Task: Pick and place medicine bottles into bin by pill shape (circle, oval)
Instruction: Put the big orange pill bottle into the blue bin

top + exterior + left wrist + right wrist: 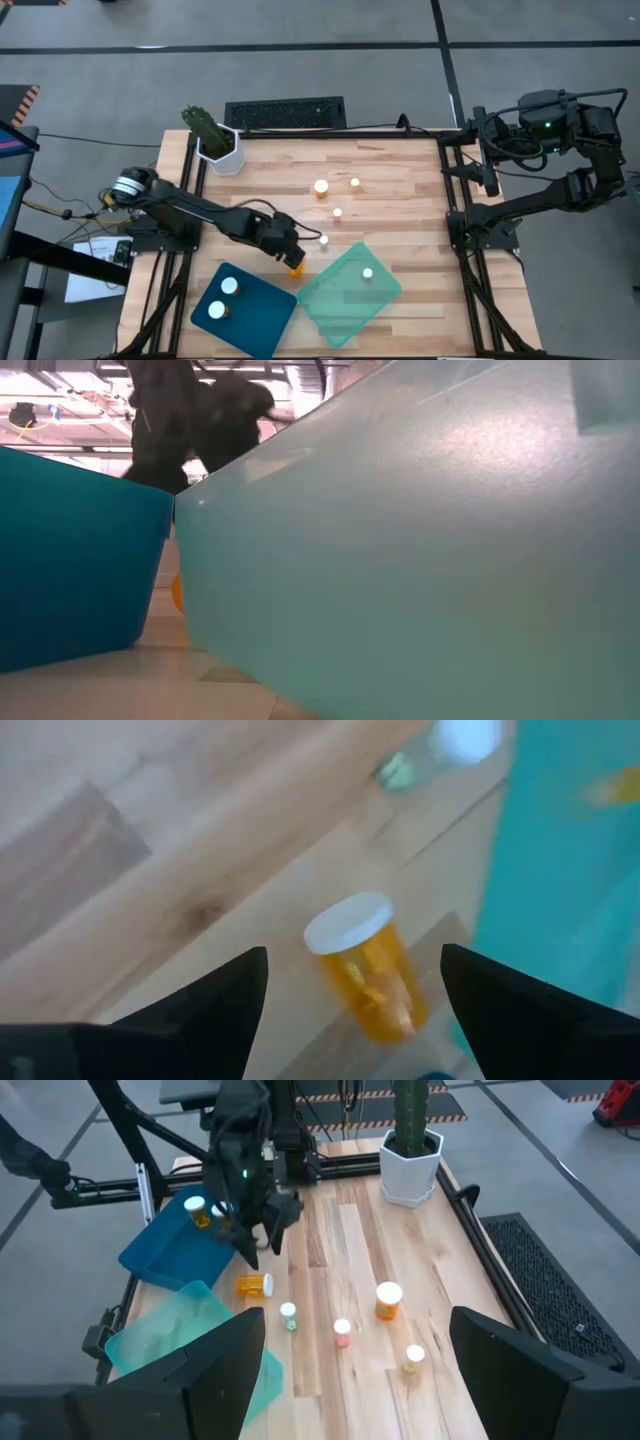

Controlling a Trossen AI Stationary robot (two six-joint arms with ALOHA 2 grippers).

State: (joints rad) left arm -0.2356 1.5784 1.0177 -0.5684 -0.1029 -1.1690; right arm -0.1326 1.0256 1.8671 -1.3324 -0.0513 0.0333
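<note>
Left hand [352,982] hangs released over a toppled amber pill bottle [368,967] near the bench's front edge, straddling it for pickup.

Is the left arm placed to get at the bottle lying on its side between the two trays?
Probably yes: the left gripper is open right above the fallen bottle, with bare wood around it and the teal tray just beside.

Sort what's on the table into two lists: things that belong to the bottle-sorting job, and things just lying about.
Job:
- four upright medicine bottles on the bare wood
- tipped bottle between the open fingers of the left gripper
- blue bin, two bottles inside
- pale green bin, one bottle inside

Lying about:
- potted plant
- black mat
</note>
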